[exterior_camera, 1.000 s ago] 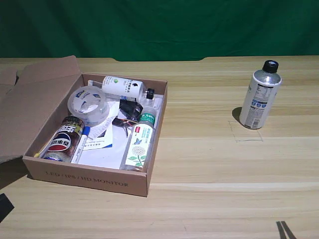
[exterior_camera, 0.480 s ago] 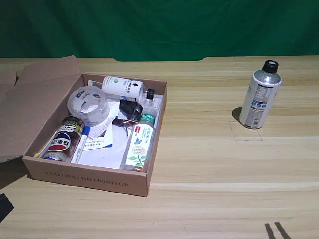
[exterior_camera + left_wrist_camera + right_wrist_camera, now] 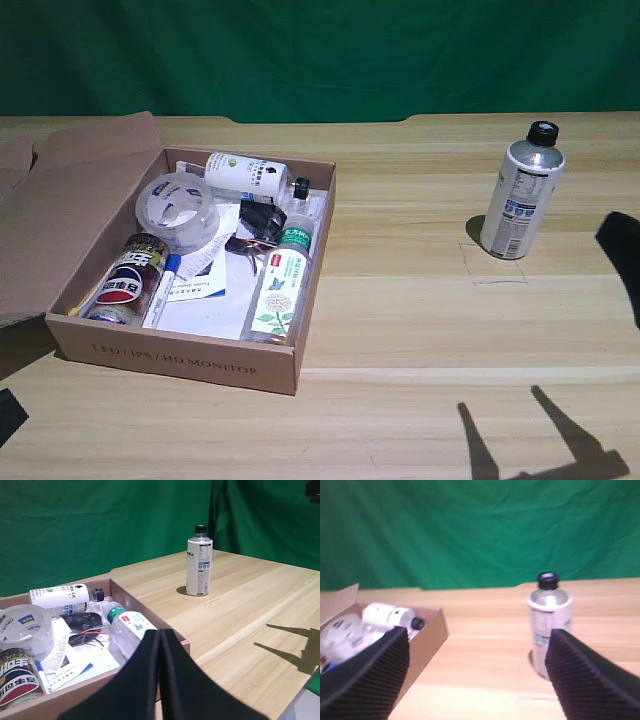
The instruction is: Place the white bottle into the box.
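Right claw [image 3: 475,672], seen from its own wrist camera, stands spread wide and empty, its two ribbed black fingers [image 3: 367,677] flanking open desk, with the tall silvery-white cylindrical bottle with a black screw cap [image 3: 522,191] upright ahead of it and partly behind one finger. In the exterior view the bottle stands alone on the pale wooden desk [image 3: 420,330] at that view's right, well apart from the wide shallow brown cardboard box [image 3: 180,365] at its left. Judged risks: a tall, narrow, smooth bottle may tip if one finger strikes it before the other, or slip if gripped near the rounded shoulder. The box already holds a clear tape roll [image 3: 176,209], a smaller white bottle [image 3: 245,174], a green-capped floral bottle [image 3: 280,283] and a cola can [image 3: 128,281], so free floor is scarce; a careless release could leave the bottle resting on the rim or knocking these.
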Robot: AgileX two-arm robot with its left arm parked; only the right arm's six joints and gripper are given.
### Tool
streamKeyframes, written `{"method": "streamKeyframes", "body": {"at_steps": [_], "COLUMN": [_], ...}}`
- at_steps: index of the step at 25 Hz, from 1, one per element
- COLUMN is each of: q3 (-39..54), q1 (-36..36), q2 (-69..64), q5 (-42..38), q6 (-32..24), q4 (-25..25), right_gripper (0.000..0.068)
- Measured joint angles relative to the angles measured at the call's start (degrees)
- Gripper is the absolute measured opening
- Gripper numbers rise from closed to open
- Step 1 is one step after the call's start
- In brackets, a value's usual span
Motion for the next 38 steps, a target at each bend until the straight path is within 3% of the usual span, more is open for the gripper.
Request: {"method": "streamKeyframes", "body": {"at_steps": [3, 7, 10, 16, 23, 29, 38], "q3": [-4.3, -8.3, -10.9, -16.1, -23.4, -26.6, -30.9], "q1": [0.0, 0.0, 0.0, 0.0, 6.5, 11.0, 11.3], "q2": [8.4, 15.7, 20.6, 31.4, 42.7, 48.3, 54.5], "q5": [7.8, 9.1, 5.9, -1.8, -12.0, -22.9, -24.4], "q6": [0.0, 0.0, 0.0, 1.1, 1.8, 1.8, 1.8], "q4": [-0.7, -0.6, -1.3, -8.7, -8.8, -6.1, -0.6], "right_gripper": [0.0678, 0.0656, 0.065, 0.0649, 0.0633, 0.0632, 0.0622]}}
